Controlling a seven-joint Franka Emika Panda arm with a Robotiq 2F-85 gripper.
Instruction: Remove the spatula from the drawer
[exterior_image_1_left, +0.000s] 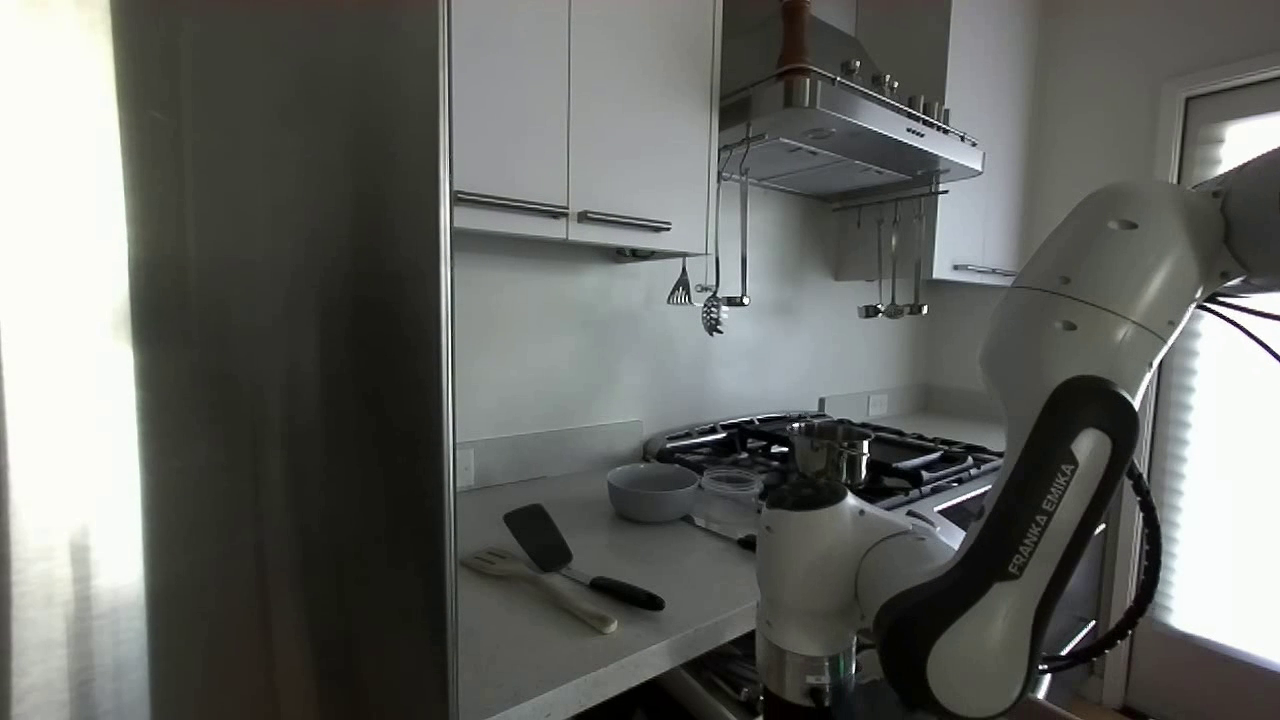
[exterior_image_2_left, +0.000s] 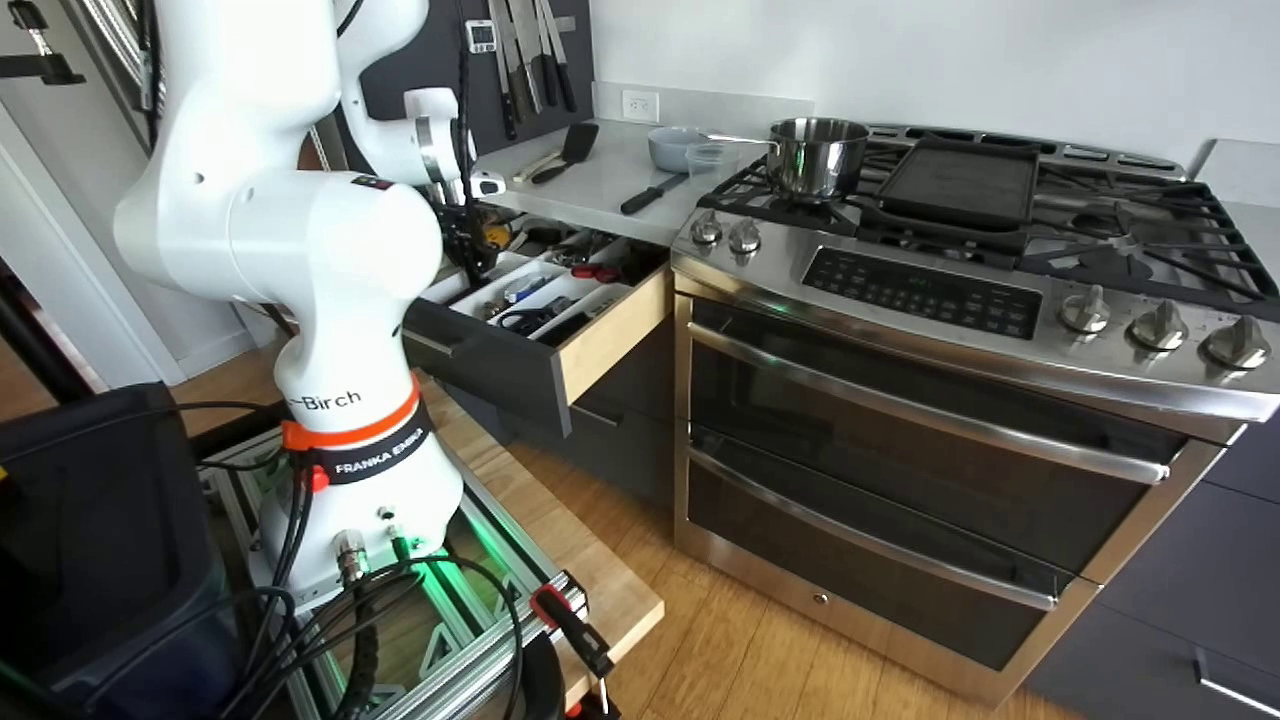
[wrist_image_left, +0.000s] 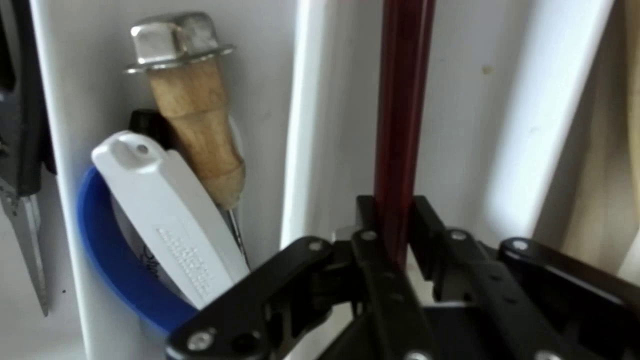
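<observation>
The spatula (wrist_image_left: 404, 100) shows in the wrist view as a slim dark red stick, running from the top edge down between my fingers. My gripper (wrist_image_left: 392, 212) is shut on it, one finger on each side. The rest of the spatula is out of frame or hidden by the fingers. The open drawer (exterior_image_2_left: 615, 335) has a dark front and a pale wooden side in an exterior view. My gripper (exterior_image_2_left: 478, 255) is over its white tray there; the spatula cannot be made out in that view. The drawer's edge (exterior_image_1_left: 700, 695) also shows at the bottom of an exterior view.
White tray dividers (wrist_image_left: 300, 125) flank the spatula. The compartment beside it holds a wooden-handled tool (wrist_image_left: 195, 120), a white handle (wrist_image_left: 175, 220) and a blue ring (wrist_image_left: 130, 285). The counter overhangs the drawer, with a wide-bladed spatula (exterior_image_1_left: 540, 540), pale utensil (exterior_image_1_left: 550, 592) and bowl (exterior_image_1_left: 653, 495).
</observation>
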